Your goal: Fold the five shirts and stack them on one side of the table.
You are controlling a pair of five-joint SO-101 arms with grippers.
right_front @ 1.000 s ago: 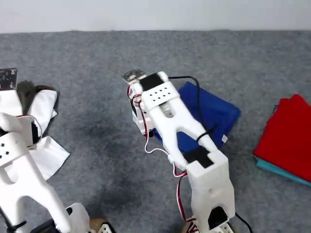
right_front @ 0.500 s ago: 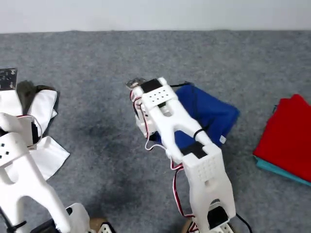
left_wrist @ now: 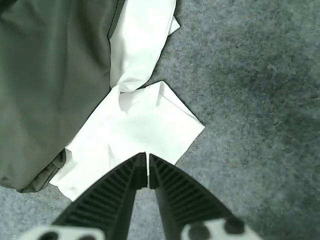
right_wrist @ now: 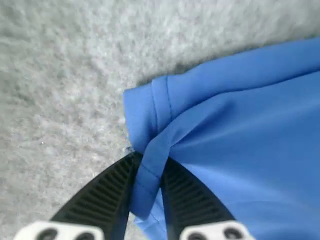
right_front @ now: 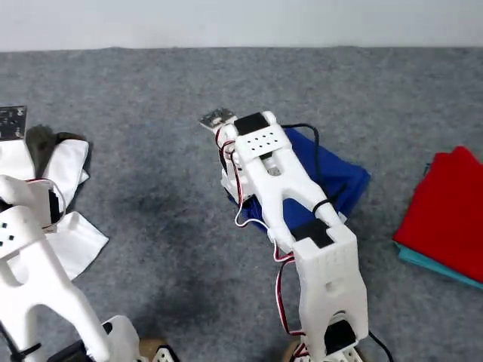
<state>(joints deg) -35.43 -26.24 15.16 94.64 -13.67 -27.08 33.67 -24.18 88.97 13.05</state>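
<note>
A blue shirt (right_front: 332, 175) lies partly folded in the middle of the table, under the right arm. My right gripper (right_wrist: 148, 170) is shut on a hem edge of the blue shirt (right_wrist: 235, 135), pinching a fold of cloth between its black fingers. A white shirt (right_front: 72, 170) and a dark green shirt (left_wrist: 45, 75) lie in a heap at the left edge. My left gripper (left_wrist: 148, 167) hangs shut above the white shirt (left_wrist: 135, 130), holding nothing. A red shirt (right_front: 445, 211) rests folded on a teal one (right_front: 426, 264) at the right edge.
The table (right_front: 151, 211) is covered in grey carpet, bare between the white heap and the blue shirt. The left arm's camera board shows at the far left. A pale wall runs along the back edge.
The right arm has come down a little and closed its gripper on the blue shirt's edge. The left arm has not moved.
</note>
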